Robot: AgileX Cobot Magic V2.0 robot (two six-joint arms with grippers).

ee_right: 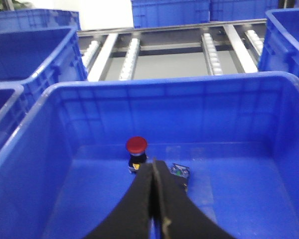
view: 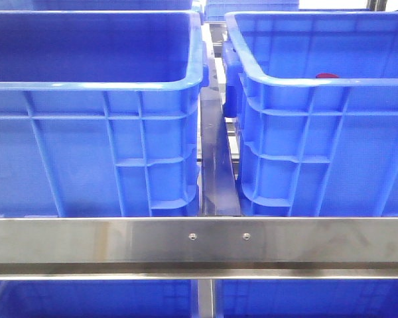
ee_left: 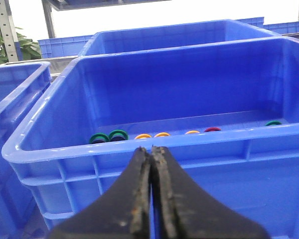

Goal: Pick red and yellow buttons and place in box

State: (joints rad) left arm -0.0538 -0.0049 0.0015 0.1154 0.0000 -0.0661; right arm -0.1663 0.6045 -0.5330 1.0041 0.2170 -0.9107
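Two deep blue crates fill the front view, and neither gripper shows there. The right box has a bit of a red button showing over its rim. In the right wrist view that red button stands upright on the box floor. My right gripper is shut and empty just short of it. My left gripper is shut and empty outside the near wall of a blue crate. Yellow buttons and a red one lie along that crate's floor.
Green ring buttons lie among the yellow and red ones. A small dark part lies beside the red button. A steel rail crosses below the crates, the left crate stands beside the box, and roller tracks run behind.
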